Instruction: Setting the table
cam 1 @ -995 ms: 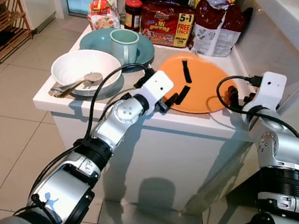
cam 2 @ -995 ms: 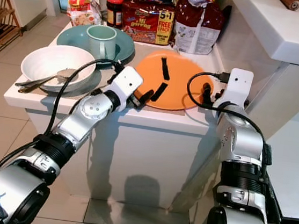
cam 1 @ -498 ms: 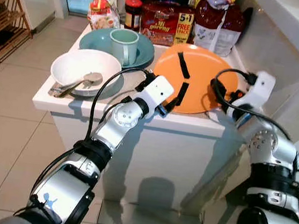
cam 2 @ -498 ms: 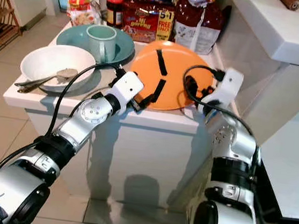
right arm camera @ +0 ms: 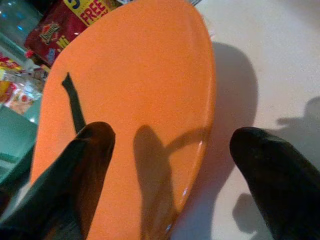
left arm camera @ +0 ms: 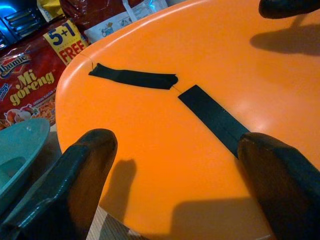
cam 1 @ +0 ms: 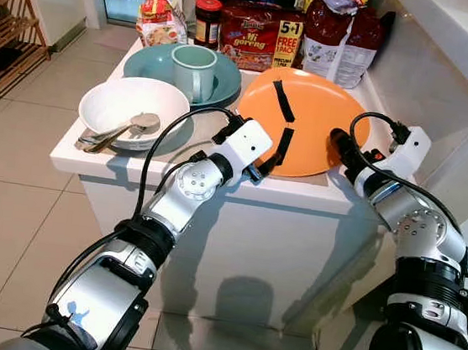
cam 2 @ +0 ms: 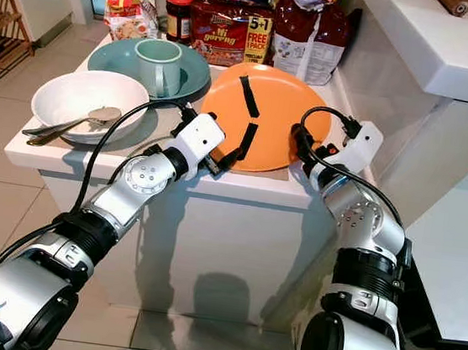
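An orange plate (cam 1: 316, 121) with two black tape strips lies on the white counter (cam 1: 134, 164), and its far edge looks tipped up. My left gripper (cam 1: 255, 156) is at the plate's near left rim. It is open, and its fingers (left arm camera: 85, 165) spread wide over the plate's face. At the right rim my right gripper (cam 1: 344, 150) is open too. In the right wrist view one finger (right arm camera: 82, 160) hangs over the plate (right arm camera: 135, 90) and the other over the bare counter.
A white bowl (cam 1: 124, 99) with a spoon (cam 1: 129, 127) sits left of the plate. Behind it a teal mug (cam 1: 193, 71) stands on a teal plate (cam 1: 149, 64). A jar (cam 1: 207, 21) and food packs (cam 1: 263, 35) line the back. A wooden rack (cam 1: 6, 22) stands far left.
The orange plate has gone from lying flat to tipped up. My right gripper swung down and left to the plate's right rim. The left gripper has hardly moved.
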`<state>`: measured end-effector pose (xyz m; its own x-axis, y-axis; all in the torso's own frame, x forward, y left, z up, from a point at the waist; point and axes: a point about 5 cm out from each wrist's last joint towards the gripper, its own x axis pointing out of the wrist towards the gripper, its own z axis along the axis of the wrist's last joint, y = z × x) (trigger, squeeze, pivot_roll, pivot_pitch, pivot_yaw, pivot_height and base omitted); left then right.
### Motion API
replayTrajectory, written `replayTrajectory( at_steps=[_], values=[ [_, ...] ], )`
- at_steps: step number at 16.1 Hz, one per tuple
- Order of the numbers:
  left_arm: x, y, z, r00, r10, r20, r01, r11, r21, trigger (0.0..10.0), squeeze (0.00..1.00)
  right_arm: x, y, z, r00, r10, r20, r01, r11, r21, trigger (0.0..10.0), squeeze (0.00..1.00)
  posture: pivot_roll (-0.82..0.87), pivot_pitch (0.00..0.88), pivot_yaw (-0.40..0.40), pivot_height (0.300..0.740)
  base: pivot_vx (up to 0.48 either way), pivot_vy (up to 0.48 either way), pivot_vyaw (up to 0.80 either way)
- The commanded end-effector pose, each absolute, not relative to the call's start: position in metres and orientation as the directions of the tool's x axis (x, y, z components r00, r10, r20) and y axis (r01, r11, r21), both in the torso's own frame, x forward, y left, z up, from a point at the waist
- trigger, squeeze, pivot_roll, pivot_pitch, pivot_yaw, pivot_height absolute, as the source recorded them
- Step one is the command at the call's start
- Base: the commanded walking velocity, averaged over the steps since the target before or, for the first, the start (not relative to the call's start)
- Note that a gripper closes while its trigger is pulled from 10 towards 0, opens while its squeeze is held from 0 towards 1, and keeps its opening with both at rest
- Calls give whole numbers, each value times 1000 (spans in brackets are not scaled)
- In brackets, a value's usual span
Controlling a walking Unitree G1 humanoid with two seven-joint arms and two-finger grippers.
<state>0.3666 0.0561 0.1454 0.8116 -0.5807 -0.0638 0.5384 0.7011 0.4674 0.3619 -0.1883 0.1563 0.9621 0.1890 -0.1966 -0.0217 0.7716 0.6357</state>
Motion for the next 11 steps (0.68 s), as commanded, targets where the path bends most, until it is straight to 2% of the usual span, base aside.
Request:
replayTrajectory(
  at_steps=[1, 11],
  values=[
    [363, 57, 129, 797, -584, -155, 579, 665, 472, 10000, 0, 364, -185, 160, 958, 220, -183, -41, 739, 673, 0, 0, -5, 0, -48, 740, 0, 0, 0],
    [364, 59, 129, 794, -586, -160, 581, 656, 481, 10000, 0, 362, -178, 161, 948, 287, -137, -105, 691, 715, 0, 0, -2, 1, -49, 740, 0, 0, 0]
  ],
)
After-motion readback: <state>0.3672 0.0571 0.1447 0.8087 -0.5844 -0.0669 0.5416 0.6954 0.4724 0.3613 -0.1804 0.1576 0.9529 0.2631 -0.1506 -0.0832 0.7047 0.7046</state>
